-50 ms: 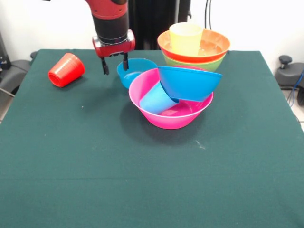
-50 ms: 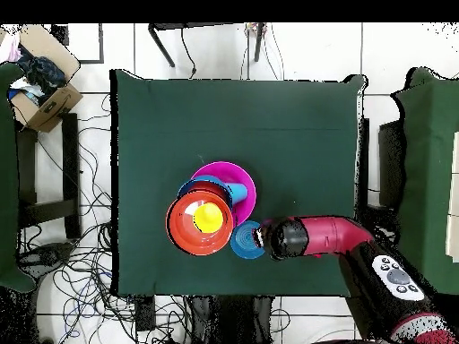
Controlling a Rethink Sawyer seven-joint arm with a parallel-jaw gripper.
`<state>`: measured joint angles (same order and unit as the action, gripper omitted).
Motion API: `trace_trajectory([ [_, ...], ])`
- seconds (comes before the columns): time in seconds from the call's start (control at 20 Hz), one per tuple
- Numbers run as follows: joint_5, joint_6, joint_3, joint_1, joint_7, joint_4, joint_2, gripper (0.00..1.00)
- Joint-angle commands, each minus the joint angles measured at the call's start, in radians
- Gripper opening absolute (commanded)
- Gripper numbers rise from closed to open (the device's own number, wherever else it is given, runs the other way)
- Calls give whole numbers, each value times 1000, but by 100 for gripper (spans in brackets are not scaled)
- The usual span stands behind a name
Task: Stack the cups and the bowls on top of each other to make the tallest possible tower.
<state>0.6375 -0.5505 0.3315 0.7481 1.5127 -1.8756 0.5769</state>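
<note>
A dark green table (image 1: 71,180) seen from its near side, with the stacking only partly done. Nearest sits the large pink bowl (image 1: 166,118), the tower's base. Inside it a light blue cup (image 1: 156,99) lies on its side, and a large blue bowl (image 1: 189,83) rests tilted across the rim, neither properly nested. Just behind the pink bowl's left side is a small blue bowl (image 1: 135,71), upright and seemingly empty. The red and black gripper (image 1: 115,66) hovers at its left edge, jaws open and holding nothing. Far left, a red cup (image 1: 66,70) lies on its side, well apart. At the back, a second pile: an orange bowl (image 1: 211,47) nested in a green bowl (image 1: 209,62), holding an upright yellow cup (image 1: 186,38). Judging by this, merging the piles remains
</note>
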Motion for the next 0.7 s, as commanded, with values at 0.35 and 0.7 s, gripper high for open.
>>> trace_trajectory([
  [0.35, 10, 111, 37, -65, 85, 43, -72, 100],
  [0.7, 38, 158, 1, -86, 100, 75, -133, 100],
])
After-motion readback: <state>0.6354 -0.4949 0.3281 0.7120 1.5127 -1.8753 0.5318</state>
